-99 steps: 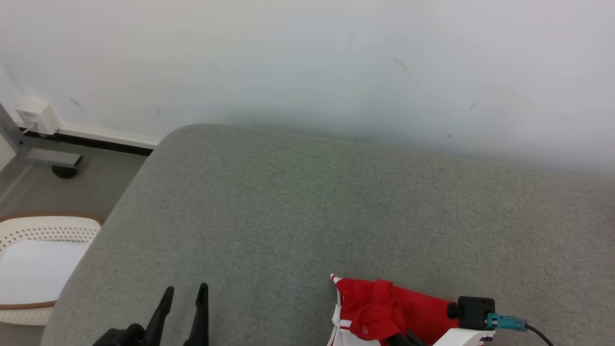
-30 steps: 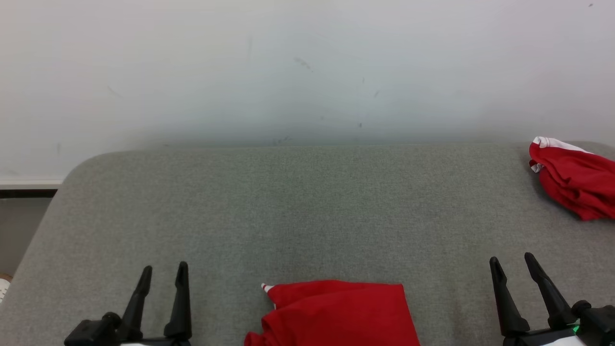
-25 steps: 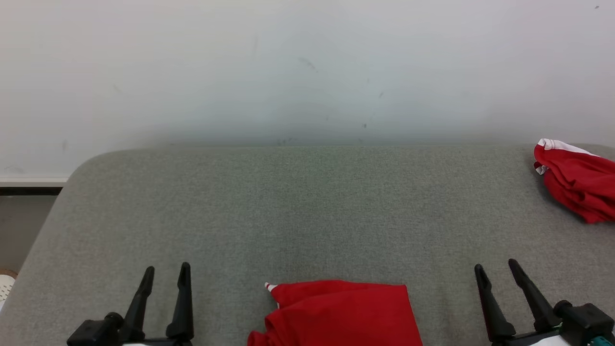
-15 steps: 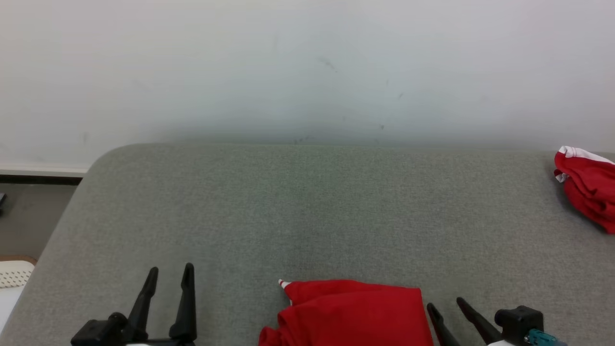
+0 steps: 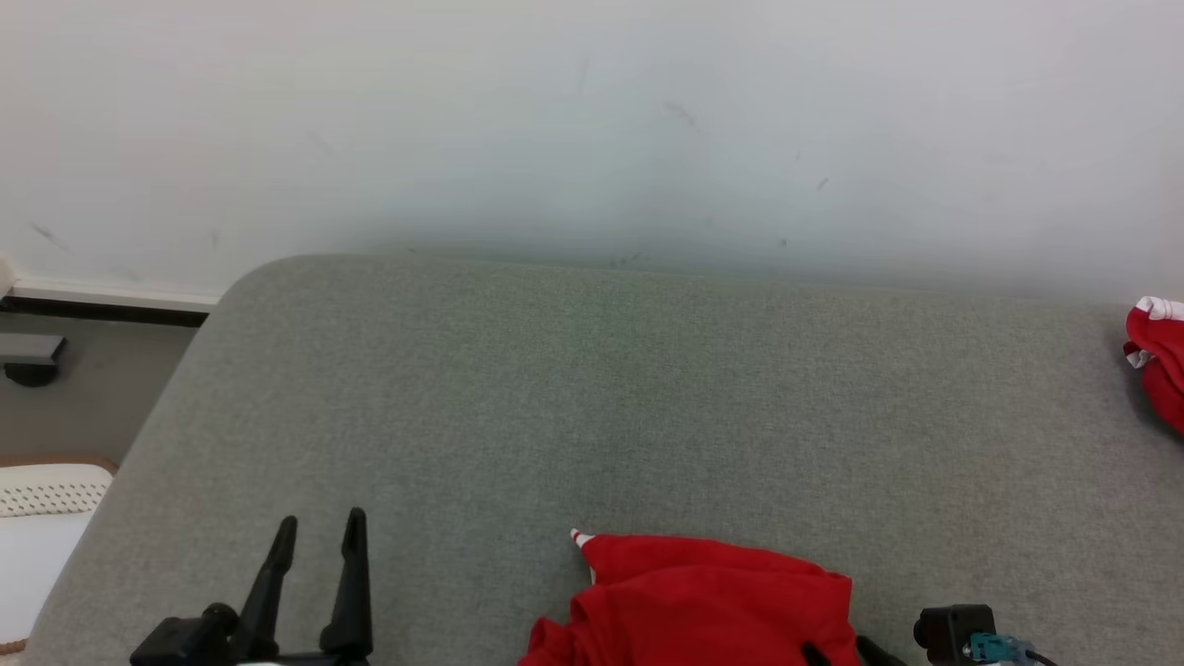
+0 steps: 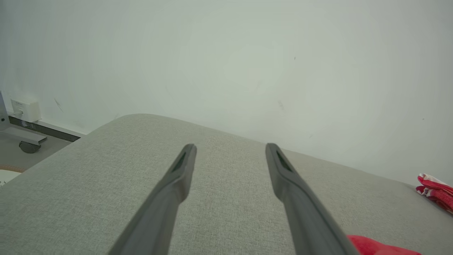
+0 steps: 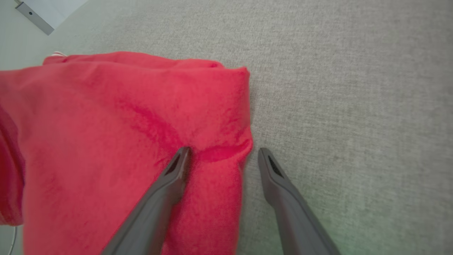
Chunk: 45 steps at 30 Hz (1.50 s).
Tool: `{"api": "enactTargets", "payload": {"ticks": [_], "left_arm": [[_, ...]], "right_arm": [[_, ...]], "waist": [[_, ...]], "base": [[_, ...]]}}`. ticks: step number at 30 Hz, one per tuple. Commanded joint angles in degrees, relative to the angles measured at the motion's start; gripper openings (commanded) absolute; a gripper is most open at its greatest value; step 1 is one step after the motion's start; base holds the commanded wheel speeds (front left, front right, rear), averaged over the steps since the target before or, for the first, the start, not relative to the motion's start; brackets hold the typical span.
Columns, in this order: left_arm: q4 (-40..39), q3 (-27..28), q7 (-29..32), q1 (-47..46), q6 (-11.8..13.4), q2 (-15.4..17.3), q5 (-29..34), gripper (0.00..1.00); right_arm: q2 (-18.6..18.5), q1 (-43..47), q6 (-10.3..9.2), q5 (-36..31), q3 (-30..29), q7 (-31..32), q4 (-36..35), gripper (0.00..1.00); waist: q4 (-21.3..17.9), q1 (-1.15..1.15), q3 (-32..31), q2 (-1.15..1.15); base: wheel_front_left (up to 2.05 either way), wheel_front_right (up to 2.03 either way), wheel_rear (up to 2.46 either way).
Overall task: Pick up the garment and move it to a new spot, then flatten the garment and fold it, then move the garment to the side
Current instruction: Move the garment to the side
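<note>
A folded red garment (image 5: 703,601) with a white tip at its corner lies at the near edge of the grey padded surface (image 5: 592,398). My right gripper (image 5: 837,647) is low at the garment's right edge. In the right wrist view it (image 7: 223,152) is open and straddles that edge: one finger rests on the red cloth (image 7: 124,124), the other is over bare grey fabric. My left gripper (image 5: 319,527) is open over the grey surface to the garment's left, holding nothing. In the left wrist view (image 6: 230,148) its jaws are wide apart.
A second red and white garment (image 5: 1156,361) lies bunched at the far right edge of the surface, also visible from the left wrist (image 6: 435,191). A white wall runs behind. A white perforated basket (image 5: 37,509) and a caster foot (image 5: 32,356) are on the floor at left.
The head camera has swung left. My right gripper has dropped and moved in to the garment's right edge. The left gripper and the garment stay as they were.
</note>
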Motion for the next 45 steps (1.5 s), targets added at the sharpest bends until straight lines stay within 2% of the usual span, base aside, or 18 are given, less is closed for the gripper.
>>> {"api": "enactTargets", "payload": {"ticks": [1, 4, 5, 6, 8, 19, 28, 35, 45], "left_arm": [[0.1, 0.1, 0.0, 0.2, 0.1, 0.2, 0.3, 1.00], [0.2, 0.1, 0.0, 0.2, 0.1, 0.2, 0.4, 1.00], [0.2, 0.1, 0.0, 0.1, 0.1, 0.2, 0.4, 1.00], [0.2, 0.1, 0.0, 0.0, 0.1, 0.2, 0.4, 1.00], [0.2, 0.1, 0.0, -0.2, 0.1, 0.3, 0.4, 1.00], [-0.3, -0.2, 0.0, -0.1, 0.1, 0.3, 0.3, 1.00], [-1.9, -3.4, 0.0, -0.8, 0.1, 0.2, -0.5, 1.00], [-2.5, -5.9, 0.0, -1.8, 0.1, 0.2, -1.1, 1.00], [-2.6, -8.3, 0.0, -2.9, 0.1, 0.2, -1.2, 1.00]], "right_arm": [[0.2, 0.2, 0.00, 0.6, 0.3, 1.0, 1.3, 1.00], [0.5, 0.4, 0.00, 1.3, 0.8, 2.3, 2.8, 1.00], [0.4, 0.3, 0.00, 1.4, 1.1, 2.4, 3.0, 0.78], [0.4, 0.3, 0.00, 1.8, 1.2, 2.2, 3.0, 0.44], [0.3, 0.0, 0.00, 2.2, 1.6, 1.4, 2.6, 0.00], [-2.9, -5.2, -0.07, 3.4, 2.6, -3.1, -0.7, 0.00], [-7.0, -11.7, -0.06, 3.1, 4.9, -1.1, -3.9, 0.00], [-9.6, -15.6, -0.07, 3.1, 6.1, 0.6, -5.3, 0.00], [-10.4, -17.0, -0.06, 3.3, 4.6, 0.0, -6.2, 0.00]], "waist": [[0.2, 0.00, 0.1, 0.00], [0.5, 0.00, 0.3, 0.00], [0.6, 0.00, 0.4, 0.00], [0.7, 0.00, 0.5, 0.00], [0.7, 0.00, 0.6, 0.00], [-1.2, 0.00, 0.2, 0.00], [-4.8, 0.00, 0.2, 0.00], [-9.3, 0.00, 0.7, 0.00], [-17.8, 0.00, 2.0, 0.00]], "base": [[0.00, 0.00, 0.00], [0.00, 0.00, 0.00], [0.00, 0.00, 0.00], [0.00, 0.00, 0.00], [0.00, 0.00, 0.00], [0.00, 0.00, 0.00], [0.00, 0.00, 0.00], [0.00, 0.00, 0.00], [0.00, 0.00, 0.00]]}}
